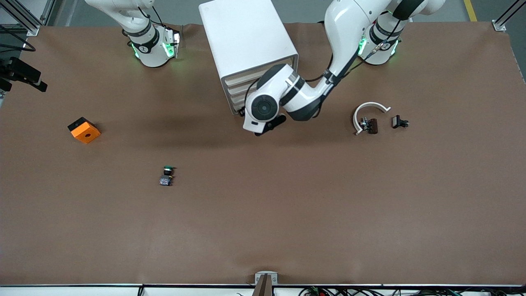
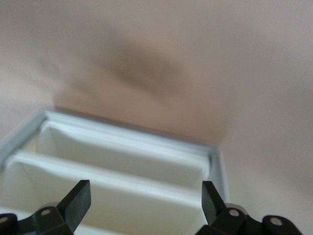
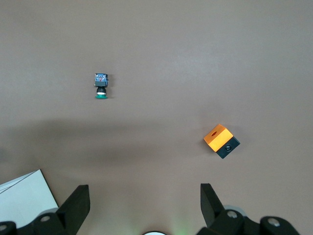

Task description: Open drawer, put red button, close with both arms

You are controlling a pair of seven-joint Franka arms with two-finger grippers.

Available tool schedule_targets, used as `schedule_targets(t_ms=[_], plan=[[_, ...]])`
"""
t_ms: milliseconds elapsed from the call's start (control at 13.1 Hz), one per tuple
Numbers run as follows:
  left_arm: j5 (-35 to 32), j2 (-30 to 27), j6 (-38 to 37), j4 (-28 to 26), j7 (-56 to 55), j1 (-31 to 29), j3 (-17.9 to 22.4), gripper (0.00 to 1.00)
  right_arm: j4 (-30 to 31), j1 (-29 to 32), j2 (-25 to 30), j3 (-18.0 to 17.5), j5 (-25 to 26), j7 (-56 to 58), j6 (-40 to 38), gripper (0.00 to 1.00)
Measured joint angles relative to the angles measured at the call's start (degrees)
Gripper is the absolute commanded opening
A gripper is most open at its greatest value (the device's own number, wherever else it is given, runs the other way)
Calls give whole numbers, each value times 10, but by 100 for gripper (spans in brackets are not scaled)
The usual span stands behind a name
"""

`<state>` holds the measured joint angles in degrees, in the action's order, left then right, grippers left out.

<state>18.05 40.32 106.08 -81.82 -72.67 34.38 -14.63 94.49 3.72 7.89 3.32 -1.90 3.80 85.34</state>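
Bright, even light falls from above on the brown surface (image 1: pixel 263 213). A soft grey shadow lies under the left arm (image 1: pixel 287 96), spreading toward nine o'clock. The front view is sharp. The left wrist view is blurry and pale, with the white drawer box (image 2: pixel 122 161) out of focus. The right wrist view is clear.

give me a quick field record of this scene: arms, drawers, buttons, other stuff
left gripper: fingers open, at the drawer unit's front
right gripper: fingers open, arm waits raised over the table
drawer unit: white, drawers look shut
green button: on the table, nearer the front camera than the drawer unit
red button: not clearly seen
orange block: toward the right arm's end
white curved piece: toward the left arm's end, small dark parts beside it
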Motion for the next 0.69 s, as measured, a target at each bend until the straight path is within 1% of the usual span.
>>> schedule_targets(t_ms=[229,382,534,687], plan=[[-3,-2,0,13,54,-87,6,100,0,0,0,0,0,0,4,100],[-3,-13,-1,28,88,-141,5,100,0,0,0,0,0,0,5,100],[-3,-44,-4,36,113,-179,5,100,0,0,0,0,0,0,5,100],[-5,-85,-33,37,145,-210,5,100,0,0,0,1,0,0,5,100]])
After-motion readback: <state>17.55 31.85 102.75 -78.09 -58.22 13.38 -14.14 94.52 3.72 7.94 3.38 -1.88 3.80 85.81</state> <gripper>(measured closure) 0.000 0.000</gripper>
